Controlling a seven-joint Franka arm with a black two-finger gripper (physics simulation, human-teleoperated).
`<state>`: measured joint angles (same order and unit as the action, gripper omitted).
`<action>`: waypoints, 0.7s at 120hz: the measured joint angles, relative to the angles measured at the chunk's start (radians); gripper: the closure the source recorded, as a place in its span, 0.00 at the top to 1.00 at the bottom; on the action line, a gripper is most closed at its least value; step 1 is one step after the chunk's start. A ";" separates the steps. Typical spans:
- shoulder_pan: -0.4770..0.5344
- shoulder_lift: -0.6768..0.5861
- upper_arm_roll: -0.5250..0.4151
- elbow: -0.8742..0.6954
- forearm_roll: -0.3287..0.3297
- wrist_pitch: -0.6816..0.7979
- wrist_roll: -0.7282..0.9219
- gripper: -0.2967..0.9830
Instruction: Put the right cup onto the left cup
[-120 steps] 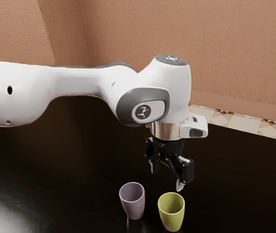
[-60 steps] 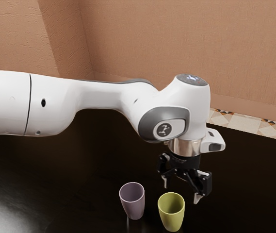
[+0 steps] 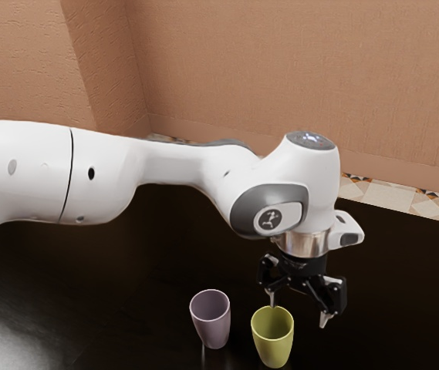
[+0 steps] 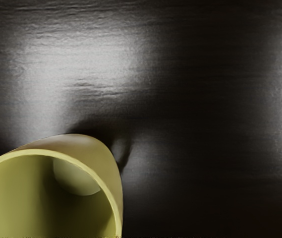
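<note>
My gripper (image 3: 299, 311) points down with its two fingers spread wide and nothing between them. It hangs just above and behind the yellow-green cup (image 3: 273, 344), one fingertip appearing right by that cup's rim; whether they touch I cannot tell. The purple cup (image 3: 213, 324) stands upright beside the yellow-green one, on the exterior view's left of it. In the wrist view the yellow-green cup (image 4: 112, 173) is large and close under the hand, its mouth facing up.
Both cups stand on a dark, glossy table (image 3: 157, 262). Behind its far edge runs a patterned tile strip (image 3: 396, 195) below a brown wall (image 3: 296, 69).
My hand has moved toward the exterior view's right and lower, first quickly, then more slowly, coming close to the yellow-green cup. Both cups have stayed where they were.
</note>
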<state>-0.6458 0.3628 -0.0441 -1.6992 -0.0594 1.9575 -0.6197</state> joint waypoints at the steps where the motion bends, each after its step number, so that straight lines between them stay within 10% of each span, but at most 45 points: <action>1: -0.001 0.000 0.000 -0.002 -0.001 0.002 -0.002 0.77; 84: 0.008 0.036 0.024 -0.052 -0.008 0.082 -0.095 0.77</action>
<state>-0.6379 0.3985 -0.0198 -1.7515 -0.0673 2.0391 -0.7150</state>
